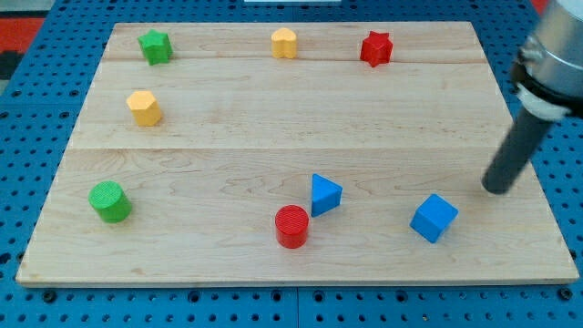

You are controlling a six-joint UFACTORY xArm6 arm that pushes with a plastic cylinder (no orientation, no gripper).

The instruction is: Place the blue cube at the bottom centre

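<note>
The blue cube (434, 218) sits on the wooden board (273, 118) at the view's lower right. My tip (496, 189) rests on the board to the right of the cube and a little above it, apart from it by a short gap. A blue triangular block (324, 194) lies left of the cube, near the bottom centre. A red cylinder (292, 226) stands just below and left of the triangle.
A green cylinder (110, 201) is at the lower left. A yellow hexagonal block (144, 107) is at the mid left. Along the top stand a green star (156, 46), a yellow block (284, 43) and a red star (375, 48).
</note>
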